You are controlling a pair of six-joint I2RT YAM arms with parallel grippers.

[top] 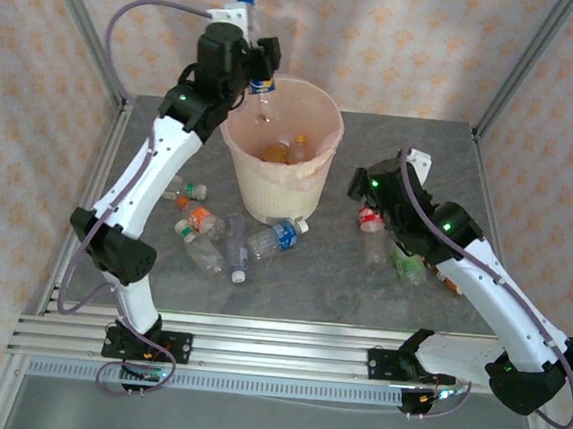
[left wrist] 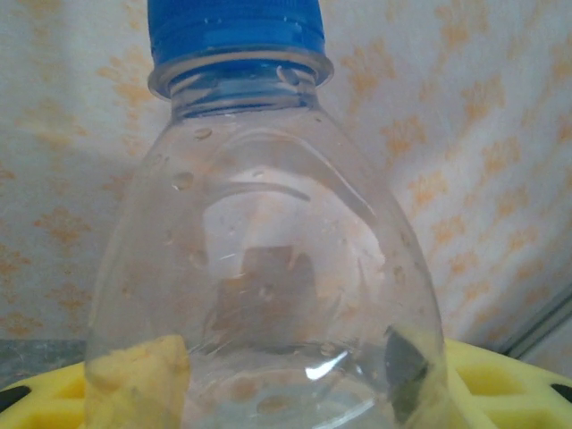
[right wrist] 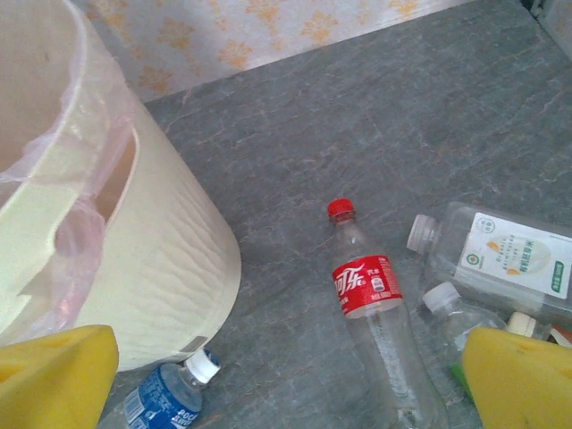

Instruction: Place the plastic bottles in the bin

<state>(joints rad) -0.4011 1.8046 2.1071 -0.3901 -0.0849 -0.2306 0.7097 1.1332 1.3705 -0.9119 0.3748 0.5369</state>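
Grey stone-look table [top: 381, 283], orange-flowered wallpaper [top: 402, 44] all round. Up at the back, the left gripper [top: 263, 72] is clamped on a clear bottle [left wrist: 268, 268] with a blue cap. Its yellow pads [left wrist: 134, 384] press the bottle's sides in the wrist view. From above, that bottle hangs over the far left rim of the bin [top: 330, 123]. Two orange bottles [top: 287, 152] lie inside the bin.

Across the table, the right gripper [right wrist: 286, 393] has its jaws spread wide with nothing between them, high over the table to the right of the bin. Just ahead of it lies a red-labelled bottle [right wrist: 368, 286], flat, red cap pointing away. A white-labelled bottle [right wrist: 500, 255] lies close on its right. A blue-labelled bottle [right wrist: 165, 398] rests right by the bin's foot. On the bin's left, a cluster of bottles [top: 200, 229] lies scattered near the left arm.
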